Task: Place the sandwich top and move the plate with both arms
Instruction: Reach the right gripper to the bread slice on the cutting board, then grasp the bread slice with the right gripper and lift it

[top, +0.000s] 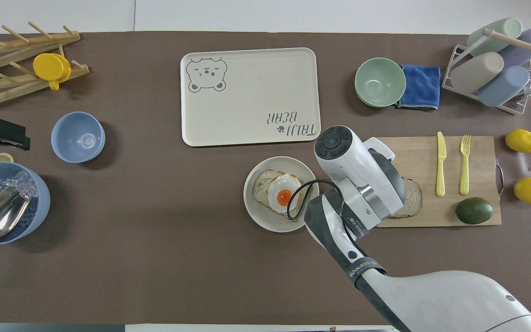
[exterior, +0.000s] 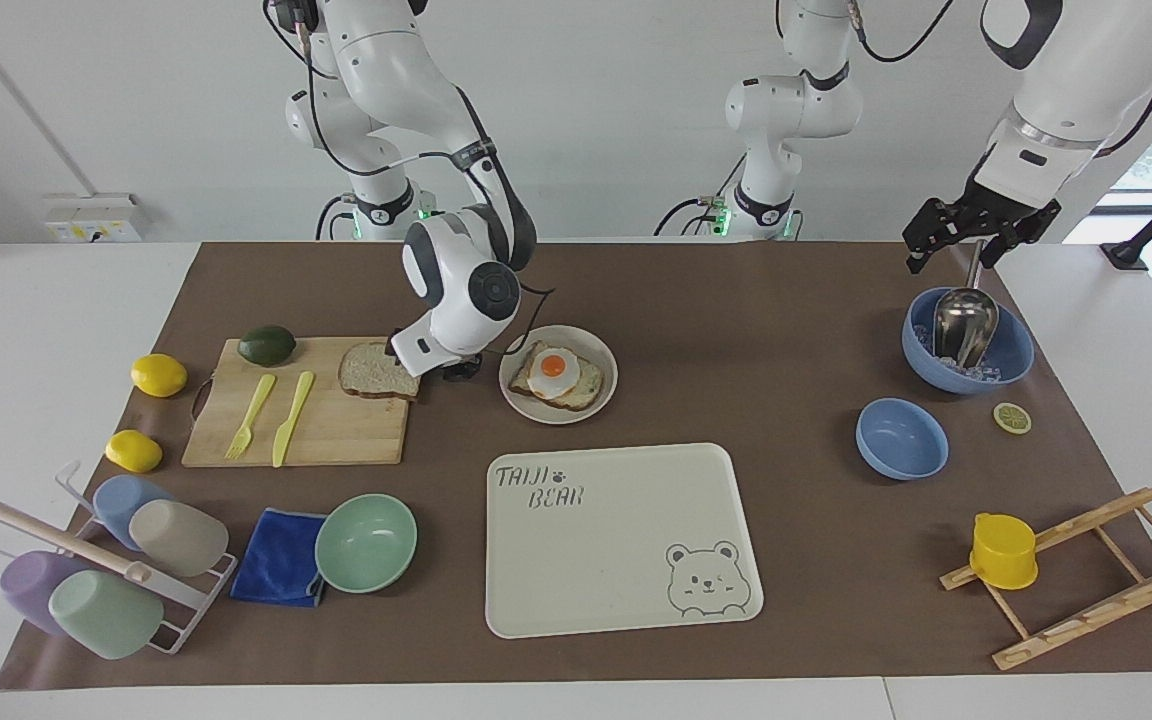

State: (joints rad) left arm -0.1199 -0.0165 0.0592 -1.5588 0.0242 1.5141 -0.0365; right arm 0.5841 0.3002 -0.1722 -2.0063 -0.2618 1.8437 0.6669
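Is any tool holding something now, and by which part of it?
It cannot be told. The right tool is down at the plate-side edge of the bread slice, but its wrist hides any hold. The left tool holds nothing.

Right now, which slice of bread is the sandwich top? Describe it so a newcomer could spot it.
Find the wooden cutting board at the right arm's end of the table. The sandwich top lies on the board's corner nearest the plate, with the right gripper at its edge. It is plain, unlike the plate's egg-topped toast.
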